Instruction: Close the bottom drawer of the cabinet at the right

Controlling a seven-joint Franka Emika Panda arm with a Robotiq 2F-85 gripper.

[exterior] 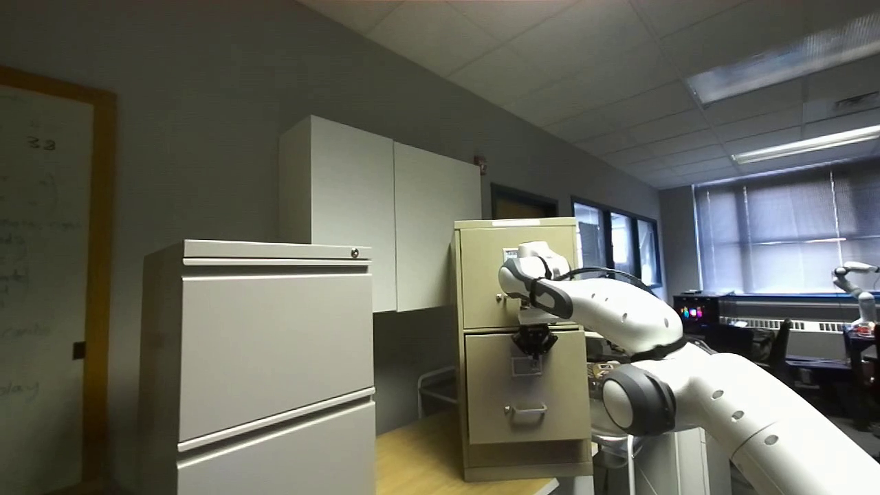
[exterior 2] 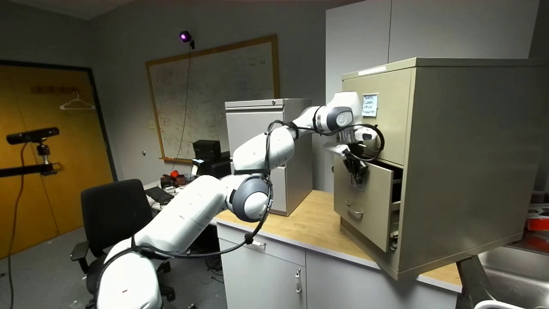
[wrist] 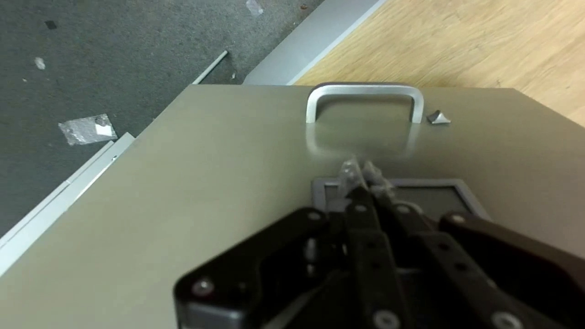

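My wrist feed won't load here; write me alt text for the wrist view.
A closed black Robotiq gripper hangs before the beige bottom drawer, its fingertips partly hiding the label holder; contact is unclear. Farther along is the drawer's silver bar handle; wood-grain countertop and grey carpet show beyond.

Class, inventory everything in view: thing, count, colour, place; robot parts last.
Tan cabinet: 1, tan, on countertop
Bottom drawer: 1, tan, in tan cabinet, part-open
Grey cabinet: 1, pale grey, on countertop
Countertop: 1, light wood, beneath both
Cupboard: 1, white, on wall
Whiteboard: 1, white, on wall
Office chair: 1+, black, on floor
Desk items: several, mostly black, background
Background arm: 1, white, by window
Arm: 1, white, before tan cabinet
Gripper: 1, black, at bottom drawer's front
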